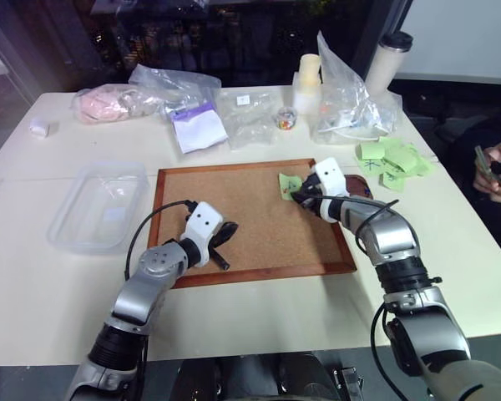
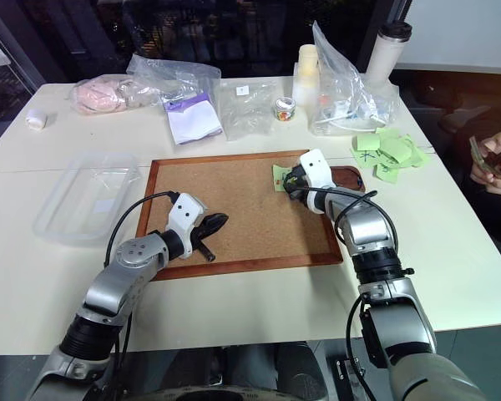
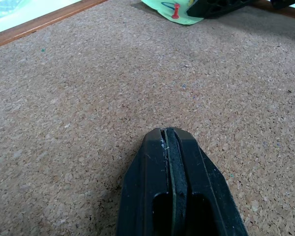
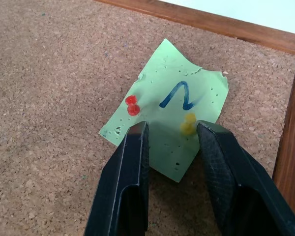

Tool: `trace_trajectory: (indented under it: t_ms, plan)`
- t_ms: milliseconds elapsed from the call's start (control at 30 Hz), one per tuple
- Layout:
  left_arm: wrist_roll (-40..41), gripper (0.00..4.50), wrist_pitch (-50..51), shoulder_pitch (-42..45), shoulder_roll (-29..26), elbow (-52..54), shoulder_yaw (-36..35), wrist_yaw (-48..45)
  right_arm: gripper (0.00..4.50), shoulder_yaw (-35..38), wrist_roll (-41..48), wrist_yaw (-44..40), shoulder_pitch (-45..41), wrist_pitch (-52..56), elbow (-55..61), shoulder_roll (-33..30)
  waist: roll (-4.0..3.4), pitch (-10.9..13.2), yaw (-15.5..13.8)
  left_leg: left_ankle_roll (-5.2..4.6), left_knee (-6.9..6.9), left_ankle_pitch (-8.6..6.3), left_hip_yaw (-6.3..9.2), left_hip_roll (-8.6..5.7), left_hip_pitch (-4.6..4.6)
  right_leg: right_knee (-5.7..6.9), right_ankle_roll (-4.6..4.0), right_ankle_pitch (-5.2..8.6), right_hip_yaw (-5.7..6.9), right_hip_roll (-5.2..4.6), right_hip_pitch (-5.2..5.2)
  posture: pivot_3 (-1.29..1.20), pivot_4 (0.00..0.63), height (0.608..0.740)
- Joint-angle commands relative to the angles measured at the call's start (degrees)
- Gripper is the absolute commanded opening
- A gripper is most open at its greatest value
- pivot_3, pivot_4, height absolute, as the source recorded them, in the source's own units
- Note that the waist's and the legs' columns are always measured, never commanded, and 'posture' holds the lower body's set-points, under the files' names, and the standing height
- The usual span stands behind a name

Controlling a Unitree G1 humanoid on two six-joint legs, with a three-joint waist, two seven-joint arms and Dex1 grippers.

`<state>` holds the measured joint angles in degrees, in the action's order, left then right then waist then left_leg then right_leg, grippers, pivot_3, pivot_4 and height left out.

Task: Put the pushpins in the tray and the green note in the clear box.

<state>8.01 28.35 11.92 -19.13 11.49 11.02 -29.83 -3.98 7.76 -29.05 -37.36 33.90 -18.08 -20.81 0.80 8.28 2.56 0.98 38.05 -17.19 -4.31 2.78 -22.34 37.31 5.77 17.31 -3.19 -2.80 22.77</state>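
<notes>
Because two pushpins (red (image 4: 132, 105) and yellow (image 4: 188, 124)) pin the small square light-green paper note (image 4: 172, 132) to the brown-framed cork board (image 1: 242, 213), we hold our right gripper (image 4: 169, 132) parted above the yellow one; our left gripper (image 3: 169, 140) rests shut.

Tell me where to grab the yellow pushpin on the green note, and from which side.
Grip the yellow pushpin by its raised head, coming from above: it stands stuck through the green note into the cork board, beside one finger of the open right tool.
</notes>
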Motion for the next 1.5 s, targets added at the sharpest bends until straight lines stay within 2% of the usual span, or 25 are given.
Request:
trace_trajectory:
  t_ms: [33,133,167,200,400,700,933,1100,1233,1500]
  plan:
    - [-0.5,0.00,2.6,-2.2,-0.5,-1.0,1.4,-0.2,1.55,0.4,-0.5,-0.2,-1.3,-2.0,-1.7,0.3,0.00,0.0,0.0,0.00,0.00,0.00,0.00,0.00,0.00,0.00,0.00,0.00,0.00,0.00,0.00,0.00,0.150,0.740]
    - [-0.5,0.00,2.6,-3.0,-0.5,-0.5,1.4,0.1,0.74,0.5,-0.7,-0.3,-2.3,-3.1,-3.2,0.4,0.00,0.0,0.0,0.00,0.00,0.00,0.00,0.01,0.00,0.00,0.00,0.00,0.00,0.00,0.00,0.00,0.150,0.740]
    - [-0.5,0.00,2.7,-3.2,-0.4,-0.3,1.4,0.2,0.14,0.5,-0.6,-0.5,-2.4,-3.3,-3.2,0.4,0.00,0.0,0.0,0.00,0.00,0.00,0.00,0.01,0.00,0.00,0.00,0.00,0.00,0.00,0.01,0.00,0.150,0.740]
    - [-0.5,0.00,2.7,-3.3,-0.4,-0.2,1.4,0.2,0.02,0.5,-0.6,-0.6,-2.4,-3.4,-3.1,0.5,0.00,0.0,0.0,0.00,-0.01,0.00,0.00,0.01,0.00,-0.01,0.00,0.00,0.00,0.01,0.01,0.00,0.150,0.740]
    - [-0.5,0.00,2.9,-3.6,-0.3,-0.1,1.4,0.7,0.02,0.5,-0.1,-1.7,-1.6,-1.1,1.2,-0.7,-0.01,0.0,0.0,0.00,-0.01,0.00,0.00,0.03,0.00,0.00,0.00,0.00,0.00,0.00,0.01,0.00,0.150,0.740]
    - [-0.4,0.00,3.9,-3.5,0.0,-2.1,1.8,0.6,0.02,5.8,2.4,1.3,-1.8,7.5,11.9,-2.8,-0.04,0.0,-0.1,0.00,-0.03,0.00,0.00,0.00,-0.07,-0.01,0.00,0.00,0.00,-0.07,0.08,0.00,0.150,0.740]
    - [-0.7,0.00,3.8,-2.6,-0.1,-3.6,1.8,0.1,0.02,7.8,2.9,3.1,-1.6,10.5,15.5,-4.0,-0.02,0.0,-0.2,0.00,-0.03,0.00,0.01,-0.02,0.00,0.00,0.00,0.00,0.01,-0.06,0.00,0.00,0.150,0.740]
    - [-0.5,0.00,4.0,-2.2,0.1,-3.6,1.5,-0.1,0.02,10.9,1.3,5.2,-1.3,7.6,10.3,-7.1,-0.01,0.0,-0.4,0.00,-0.02,0.00,0.01,-0.07,0.00,-0.01,0.00,0.00,0.01,-0.09,-0.03,0.00,0.150,0.740]
    - [0.8,0.00,4.0,-2.2,0.7,-3.0,0.6,-0.3,0.02,12.6,0.8,5.0,-0.5,3.3,1.9,-10.6,-0.01,0.0,-0.4,0.00,-0.02,0.00,-0.01,-0.08,-0.01,-0.07,0.00,0.00,0.01,-0.10,-0.04,0.00,0.150,0.740]
    - [1.8,0.00,3.3,-1.7,1.1,-2.8,0.1,-1.0,0.02,11.9,0.5,3.4,-0.2,-1.2,-5.6,-10.4,-0.03,0.0,-0.2,0.00,-0.01,0.00,-0.01,-0.06,0.02,-0.03,0.00,0.00,-0.01,-0.02,-0.05,0.00,0.150,0.740]
